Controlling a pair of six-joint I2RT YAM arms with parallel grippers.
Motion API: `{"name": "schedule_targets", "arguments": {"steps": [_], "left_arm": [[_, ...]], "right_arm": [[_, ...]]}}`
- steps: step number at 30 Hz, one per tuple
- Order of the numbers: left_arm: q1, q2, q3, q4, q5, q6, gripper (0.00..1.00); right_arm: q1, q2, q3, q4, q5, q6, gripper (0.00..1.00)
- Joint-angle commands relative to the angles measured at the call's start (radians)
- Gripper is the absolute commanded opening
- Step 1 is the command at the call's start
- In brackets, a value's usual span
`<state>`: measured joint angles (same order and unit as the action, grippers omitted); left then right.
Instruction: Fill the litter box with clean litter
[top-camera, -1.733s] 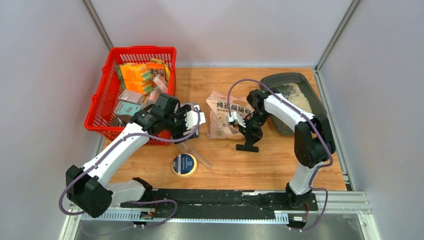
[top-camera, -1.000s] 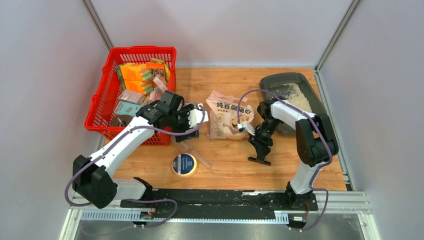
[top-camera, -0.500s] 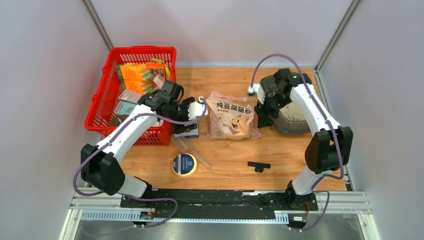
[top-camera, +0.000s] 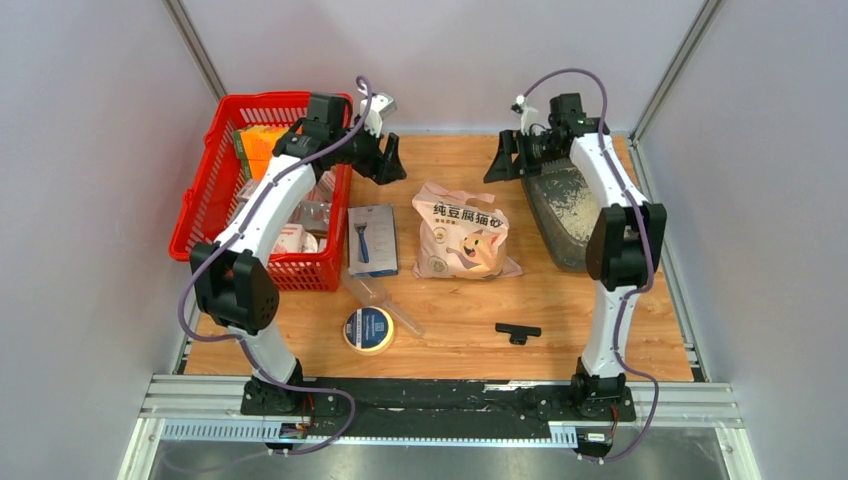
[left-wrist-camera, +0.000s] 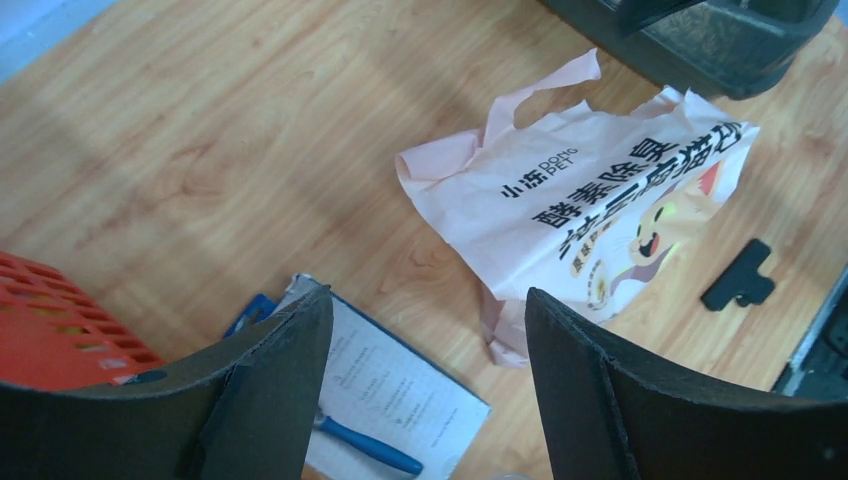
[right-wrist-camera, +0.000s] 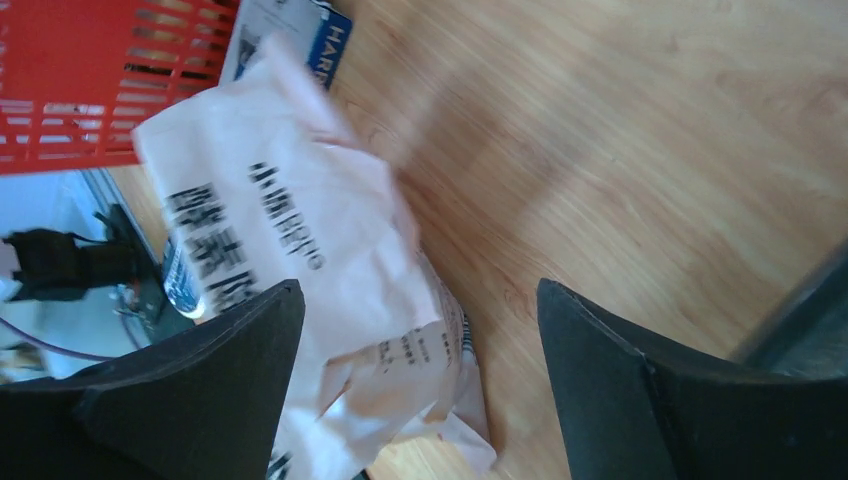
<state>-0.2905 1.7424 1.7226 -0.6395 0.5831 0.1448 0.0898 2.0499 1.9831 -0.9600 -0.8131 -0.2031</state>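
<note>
Pale grey panels wall in the wooden table (top-camera: 450, 310) on three sides. Your left gripper (top-camera: 392, 163) hangs high over the far edge, just beside the far corner of the red basket (top-camera: 195, 215). In its wrist view the fingers (left-wrist-camera: 250, 400) stand wide apart with only air between them, holding nothing. Your right gripper (top-camera: 503, 162) hangs at the far end of the litter box (top-camera: 565, 255), and its jaws are likewise spread with nothing in them.

The litter box lies along the right-hand side of the table, close to the rail, and you can see the clean litter (top-camera: 572, 205) as a pale patch inside it. Whether the box sits flat or leans to one side, you cannot tell from above.

Between the two grippers, in mid-table, the pink printed bag (top-camera: 462, 235) stands upright, apart from the box. A blue-edged card pack (top-camera: 372, 238) lies beside the basket. A clear plastic piece (top-camera: 380, 297) and a roll of tape (top-camera: 368, 329) sit nearer you. A small black clip (top-camera: 517, 332) lies alone on the wood, off the bag's near right corner.
</note>
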Motion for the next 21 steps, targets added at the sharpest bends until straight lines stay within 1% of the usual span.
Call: {"name": "schedule_targets", "arguments": {"steps": [1,3,6,9,10,11,12,13,15,17,20,21], "left_arm": [[-0.006,-0.086,-0.044,0.078,0.003,-0.164,0.78],[-0.006,-0.133,-0.087,0.087,-0.012,-0.182,0.78],[-0.006,-0.191,-0.141,0.097,-0.012,-0.171,0.78],[-0.006,-0.219,-0.17,0.072,-0.029,-0.146,0.78],[-0.007,-0.222,-0.179,0.063,-0.038,-0.125,0.78],[-0.007,-0.225,-0.184,0.058,-0.042,-0.12,0.78],[-0.006,-0.225,-0.185,0.057,-0.046,-0.116,0.78],[-0.006,-0.225,-0.186,0.054,-0.051,-0.113,0.78],[-0.007,-0.221,-0.181,0.052,-0.049,-0.106,0.78],[-0.006,-0.212,-0.173,0.055,-0.051,-0.108,0.78],[-0.006,-0.196,-0.153,0.052,-0.046,-0.103,0.78],[-0.007,-0.192,-0.144,0.055,-0.04,-0.1,0.78]], "right_arm": [[-0.007,0.107,0.054,0.05,-0.08,0.174,0.89],[-0.004,0.116,0.017,0.052,-0.098,0.168,0.9],[0.005,0.134,-0.01,0.049,-0.156,0.165,0.85],[0.024,0.151,-0.027,0.053,-0.218,0.185,0.83],[0.03,0.154,-0.03,0.053,-0.228,0.188,0.81],[0.042,0.158,-0.033,0.055,-0.25,0.188,0.78],[0.048,0.159,-0.035,0.058,-0.259,0.186,0.72],[0.053,0.159,-0.043,0.056,-0.255,0.189,0.62],[0.07,0.15,-0.053,0.056,-0.232,0.188,0.56],[0.076,0.13,-0.079,0.055,-0.201,0.174,0.53],[0.077,0.11,-0.092,0.041,-0.146,0.125,0.39],[0.076,0.099,-0.087,0.038,-0.132,0.105,0.29]]}}
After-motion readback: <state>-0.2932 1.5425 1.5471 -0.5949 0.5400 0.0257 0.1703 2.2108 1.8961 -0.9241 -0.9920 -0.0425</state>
